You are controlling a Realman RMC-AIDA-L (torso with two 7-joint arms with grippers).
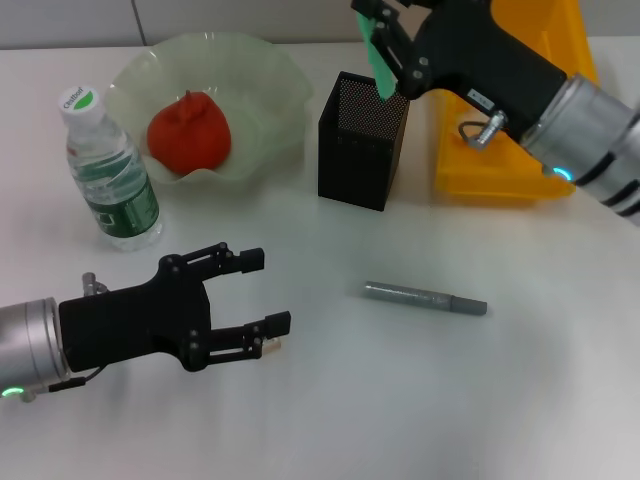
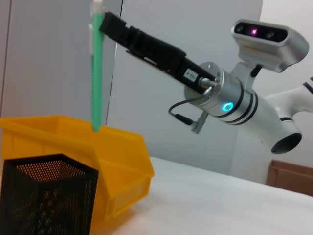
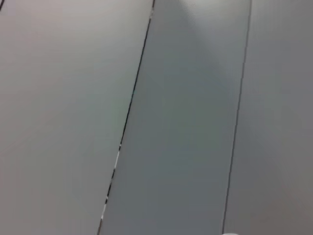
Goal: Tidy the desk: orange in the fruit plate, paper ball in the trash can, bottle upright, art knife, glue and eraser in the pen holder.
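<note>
Green art knife (image 1: 381, 62) pinched in right gripper (image 1: 385, 40) fingers

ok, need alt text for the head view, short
The right gripper holds a slim green stick-shaped tool upright over the black square mesh pen holder. The open left gripper hovers low over the white desk, near a grey metal stick; the red-orange fruit sits in the pale-green ruffled glass bowl.

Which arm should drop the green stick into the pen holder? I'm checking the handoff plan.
The right. Its claw already grips the green stick hanging just above the pen holder. The left claw is open, low over the desk.
</note>
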